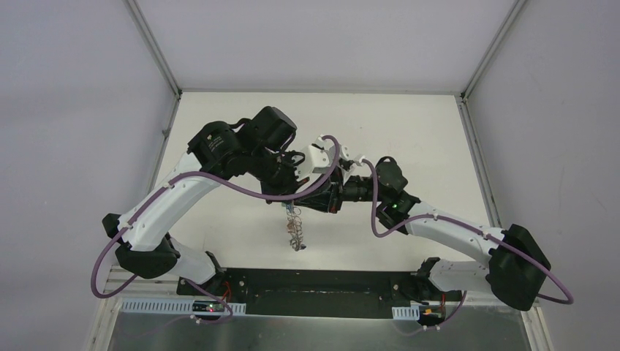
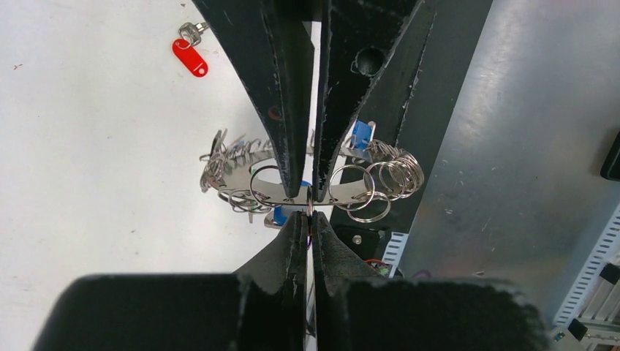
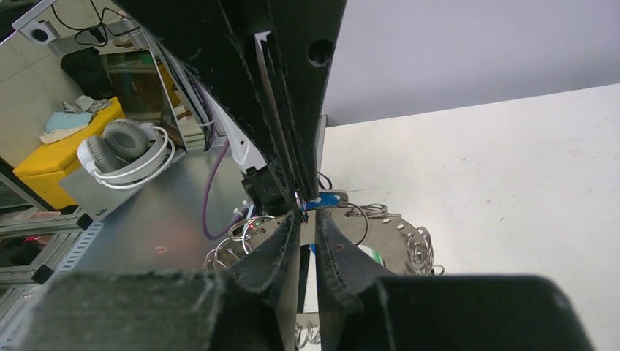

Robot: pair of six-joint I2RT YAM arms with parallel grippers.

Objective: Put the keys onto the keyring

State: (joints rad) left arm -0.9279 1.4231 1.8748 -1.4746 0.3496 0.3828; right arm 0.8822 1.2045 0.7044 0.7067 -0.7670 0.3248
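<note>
The keyring [image 1: 295, 227] hangs in the air above the table's near middle, where both arms meet. It is a flat grey plate [image 2: 274, 196] edged with many wire loops. My left gripper [image 2: 310, 214] is shut on a thin wire loop at its rim. My right gripper [image 3: 307, 217] faces it tip to tip. Its jaws stand a narrow gap apart, in front of the plate [image 3: 387, 233], with nothing pinched between them. The red-tagged key [image 2: 190, 55] lies loose on the table. A blue tag [image 2: 360, 135] shows behind the plate, and I cannot tell whether it is hooked on.
The right arm's fingers [image 2: 289, 110] come down from the top of the left wrist view, close to my left tips. A metal panel [image 2: 512, 146] and black base plate [image 1: 322, 281] run along the near table edge. White walls enclose the table.
</note>
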